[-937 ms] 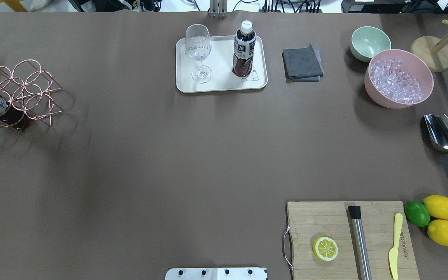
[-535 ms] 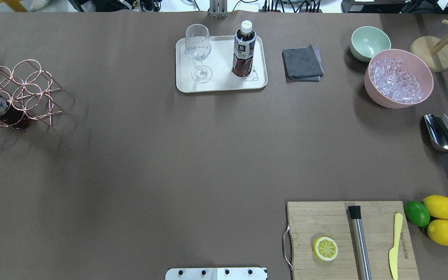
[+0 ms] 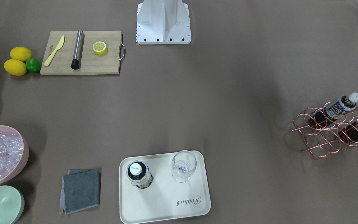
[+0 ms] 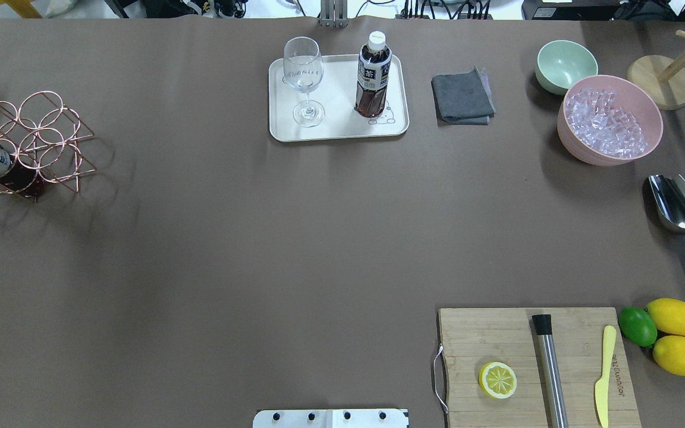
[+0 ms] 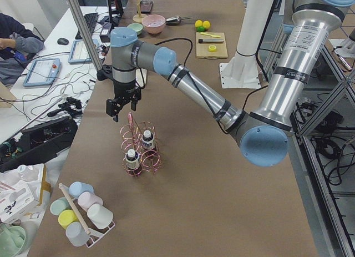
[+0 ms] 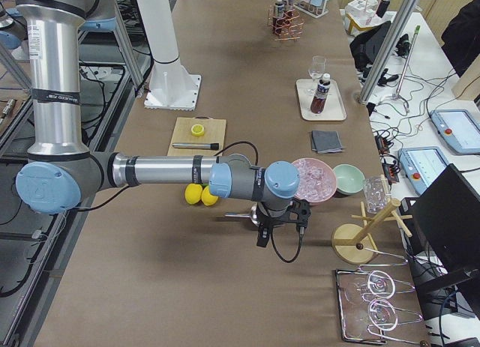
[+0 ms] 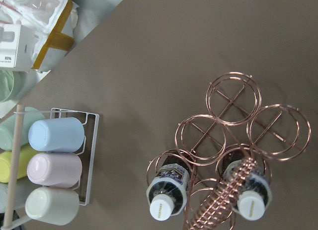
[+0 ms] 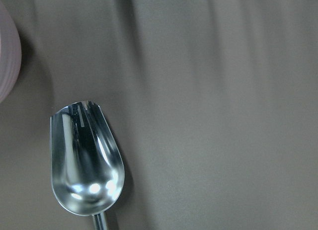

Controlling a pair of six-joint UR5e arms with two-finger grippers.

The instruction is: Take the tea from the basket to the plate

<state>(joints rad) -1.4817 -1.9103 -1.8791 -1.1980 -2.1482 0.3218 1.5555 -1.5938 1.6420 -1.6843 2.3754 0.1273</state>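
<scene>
nothing moved — tea (image 4: pixel 373 77) stands upright on plate (image 4: pixel 338 128), beside glass (image 4: pixel 304 77).

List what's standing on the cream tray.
On the plate stand one upright tea bottle and a clear stemmed glass. The plate's surface beneath the bottle's base is covered.

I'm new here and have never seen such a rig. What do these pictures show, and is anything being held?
This is a robot with two arms at a brown table. Two cameras look down on the table, one behind the robot, one facing it; two stand at the table's ends; one rides on each wrist. The left gripper hangs above the wire basket, where two tea bottles lie. A third tea bottle stands on the cream plate beside a stemmed glass. The right gripper hangs over a metal scoop near a pink bowl of ice. Neither seems to hold anything; both are wide open.
</scene>
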